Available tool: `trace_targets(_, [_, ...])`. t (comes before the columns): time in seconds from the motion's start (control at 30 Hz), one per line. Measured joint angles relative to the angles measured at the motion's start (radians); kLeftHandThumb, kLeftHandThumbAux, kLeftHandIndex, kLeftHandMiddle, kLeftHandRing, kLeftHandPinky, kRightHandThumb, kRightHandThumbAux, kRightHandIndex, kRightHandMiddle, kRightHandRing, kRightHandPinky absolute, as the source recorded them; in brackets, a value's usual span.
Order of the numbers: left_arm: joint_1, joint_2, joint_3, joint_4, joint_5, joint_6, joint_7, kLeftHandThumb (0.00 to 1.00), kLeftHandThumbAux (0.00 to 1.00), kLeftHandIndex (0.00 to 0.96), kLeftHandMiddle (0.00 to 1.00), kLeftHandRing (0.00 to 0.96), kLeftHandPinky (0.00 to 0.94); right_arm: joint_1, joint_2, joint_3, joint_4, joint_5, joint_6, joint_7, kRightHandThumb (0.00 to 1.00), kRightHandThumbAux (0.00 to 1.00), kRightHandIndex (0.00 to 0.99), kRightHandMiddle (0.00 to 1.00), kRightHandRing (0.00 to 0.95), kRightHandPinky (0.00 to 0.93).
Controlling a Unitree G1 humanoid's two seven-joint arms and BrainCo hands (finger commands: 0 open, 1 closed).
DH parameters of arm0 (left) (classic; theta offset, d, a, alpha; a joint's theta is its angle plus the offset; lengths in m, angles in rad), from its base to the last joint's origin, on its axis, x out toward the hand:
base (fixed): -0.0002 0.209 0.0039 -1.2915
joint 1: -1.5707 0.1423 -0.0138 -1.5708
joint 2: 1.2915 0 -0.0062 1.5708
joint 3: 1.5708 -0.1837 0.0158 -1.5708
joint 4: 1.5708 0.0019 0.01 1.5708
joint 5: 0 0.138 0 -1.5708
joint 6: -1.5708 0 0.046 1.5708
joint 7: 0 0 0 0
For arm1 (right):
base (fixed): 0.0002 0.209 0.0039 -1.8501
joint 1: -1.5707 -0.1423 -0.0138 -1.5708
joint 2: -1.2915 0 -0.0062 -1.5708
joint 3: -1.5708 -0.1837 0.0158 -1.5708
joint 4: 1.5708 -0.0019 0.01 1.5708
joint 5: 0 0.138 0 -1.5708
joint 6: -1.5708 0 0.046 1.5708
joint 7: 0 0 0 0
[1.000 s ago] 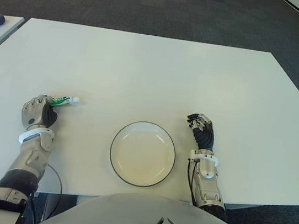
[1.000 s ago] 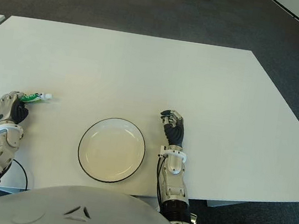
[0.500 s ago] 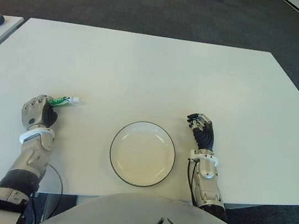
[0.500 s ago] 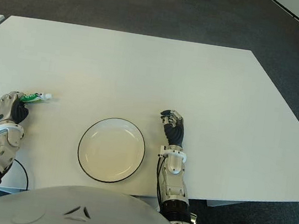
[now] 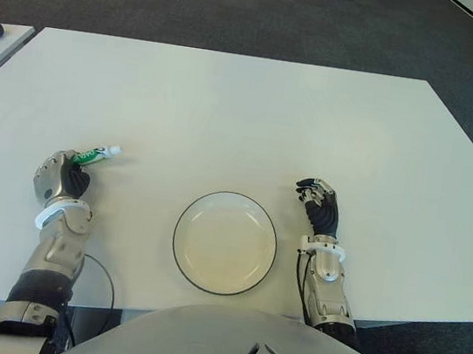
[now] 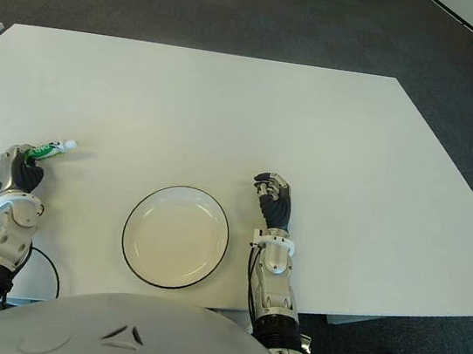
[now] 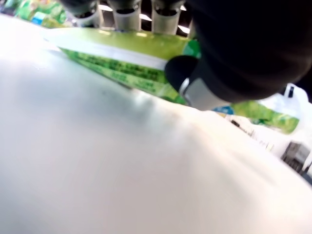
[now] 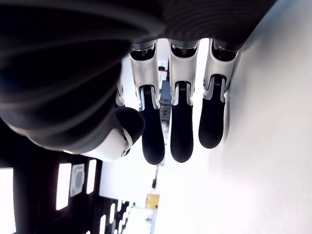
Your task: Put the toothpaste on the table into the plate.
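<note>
We saw the left hand (image 5: pixel 62 177) clenched around the toothpaste (image 5: pixel 95 155), cap poking past its fingers; the right hand (image 5: pixel 320 206) held nothing, fingers loosely curled beside the plate (image 5: pixel 225 242).

Even bright overhead light; soft shadows; wrist views blurred, glare-washed.

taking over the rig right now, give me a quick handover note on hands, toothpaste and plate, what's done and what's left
Left hand: fingers shut on the toothpaste, near the table's left edge; the tube's white cap end sticks out past the fingers and tilts up.
Right hand: holds nothing, fingers loosely curled, just right of the plate.
Plate: empty, at the front centre of the table, between the two hands.
Done: the toothpaste is grasped.
Left: carry the tube right, over the plate, and release it inside.
</note>
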Motion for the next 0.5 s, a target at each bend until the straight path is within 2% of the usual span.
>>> trace_targets(0.23, [0.068, -0.045, 0.074, -0.132, -0.198, -0.097, -0.134, 0.743, 0.698, 0.443, 0.868, 0.864, 0.858, 0.000, -0.001, 0.001, 0.000, 0.000, 0.000, -0.002, 0.707, 0.730, 0.426, 0.463, 0.451, 0.461])
trace_targets(0.5, [0.080, -0.066, 0.114, -0.159, -0.325, -0.179, -0.240, 0.744, 0.698, 0.443, 0.870, 0.866, 0.851, -0.001, -0.001, 0.000, 0.002, 0.001, 0.000, -0.002, 0.708, 0.730, 0.426, 0.462, 0.451, 0.457])
